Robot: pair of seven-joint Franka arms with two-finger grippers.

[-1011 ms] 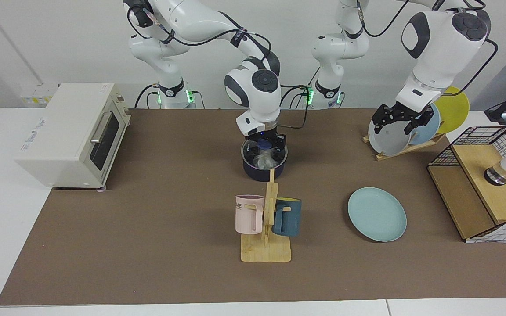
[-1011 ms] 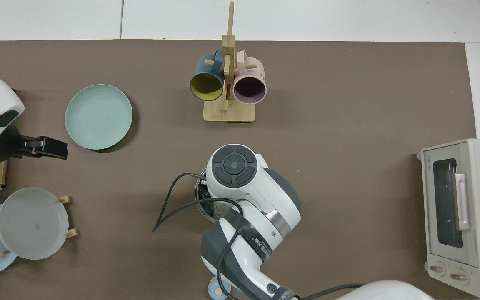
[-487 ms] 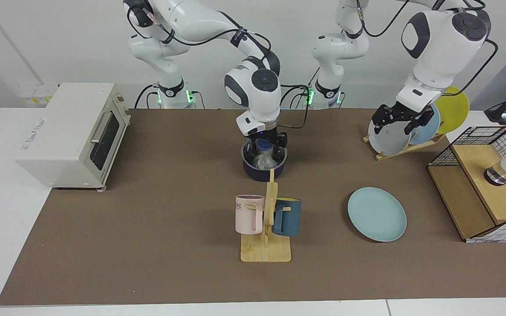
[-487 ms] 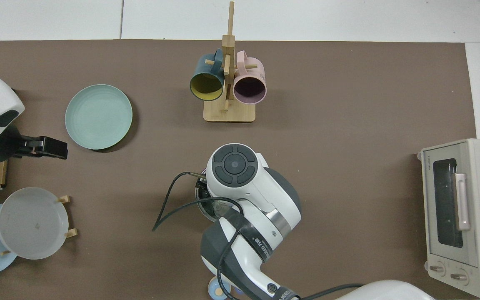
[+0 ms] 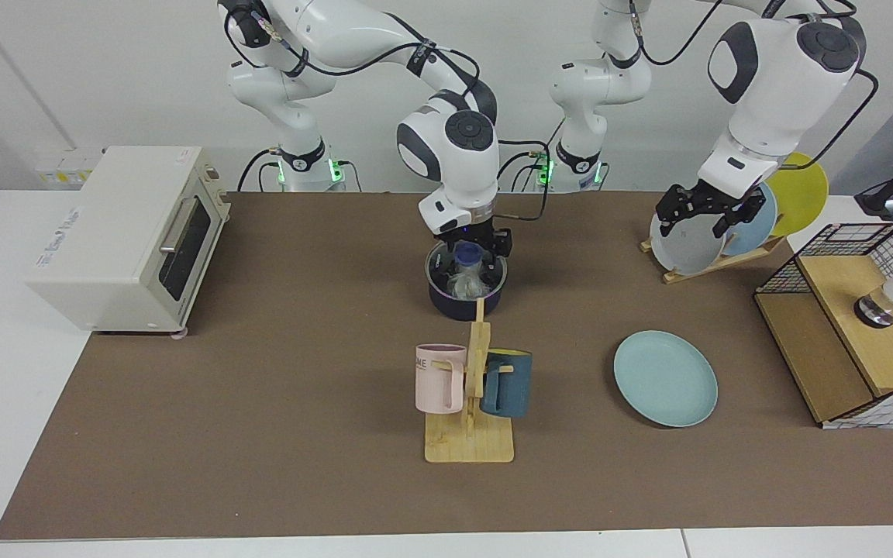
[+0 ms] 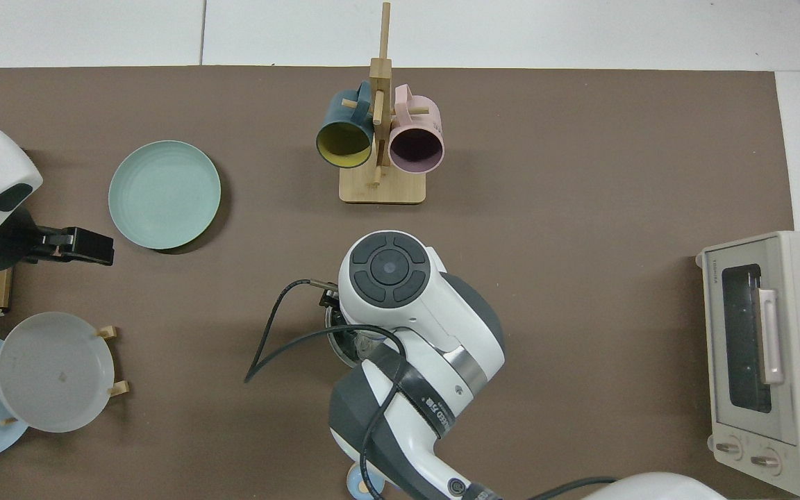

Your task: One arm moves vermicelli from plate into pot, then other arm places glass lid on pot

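Hovering just above the glass lid on the pot, right tool spread apart, vermicelli under glass in facing view only; from above, arm covering nearly all. Waiting by the plate rack, left tool apart; plate bare on table.

I count two arms, one pot, one glass lid, one vermicelli clump. One mint plate flat, three plates in a rack. Two mugs on one wooden stand. One toaster oven.
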